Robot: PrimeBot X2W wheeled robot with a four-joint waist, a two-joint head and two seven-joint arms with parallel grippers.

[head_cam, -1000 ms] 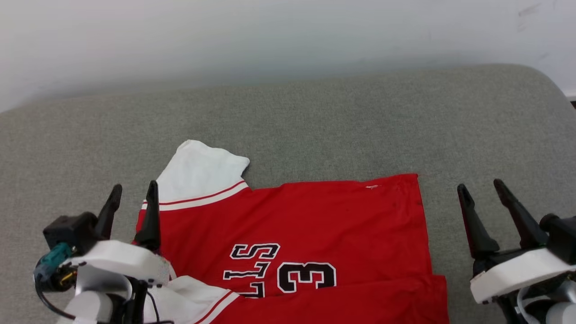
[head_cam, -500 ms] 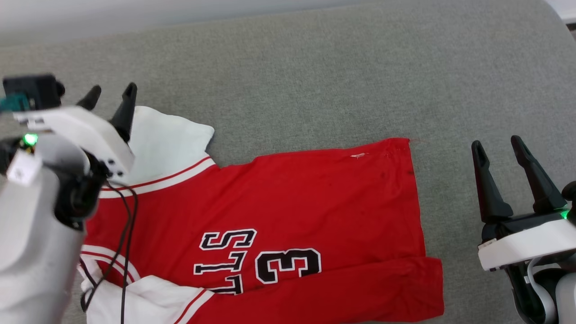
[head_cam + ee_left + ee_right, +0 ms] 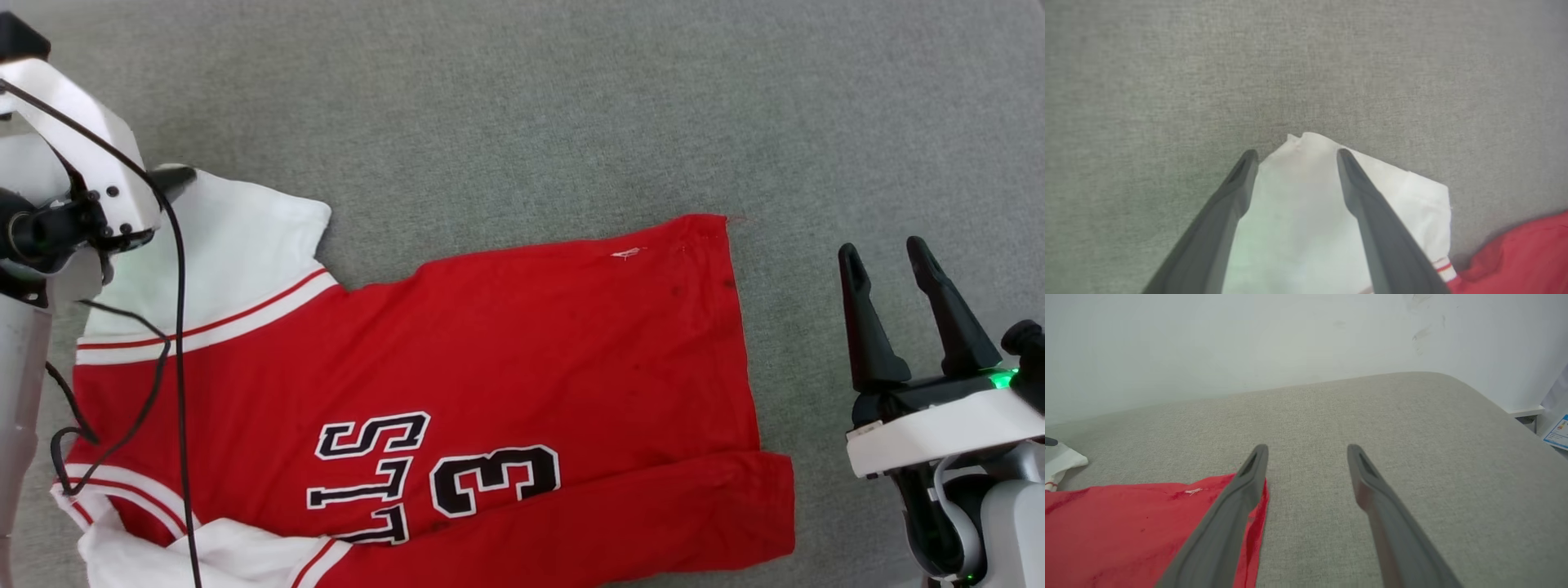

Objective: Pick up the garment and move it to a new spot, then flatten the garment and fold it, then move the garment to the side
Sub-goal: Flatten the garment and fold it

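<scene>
- Red garment (image 3: 506, 343) lies spread on the grey fabric surface (image 3: 571, 106), lettering and "3" facing up, well short of the far edge.
- Right gripper (image 3: 882, 246) stands just beside the garment's right hem, fingers spread, holding nothing.
- Left gripper (image 3: 1297, 152), jaws wide apart and empty, frames the tip of the far white sleeve (image 3: 1306, 196).

The right fingers (image 3: 867, 335) are two long, dark, tapering prongs on a black base set in a white housing (image 3: 931, 429), with a small green light (image 3: 999, 379) beside that base and a pale cable (image 3: 939, 482) looping below. Behind the left fingers (image 3: 1237, 200), dark grey with a slot near each tip, sits a white angled bracket (image 3: 90, 139) dotted with small dark screws, and a thin black cable (image 3: 179, 343) trails from it past a silvery forearm (image 3: 16, 408).
</scene>
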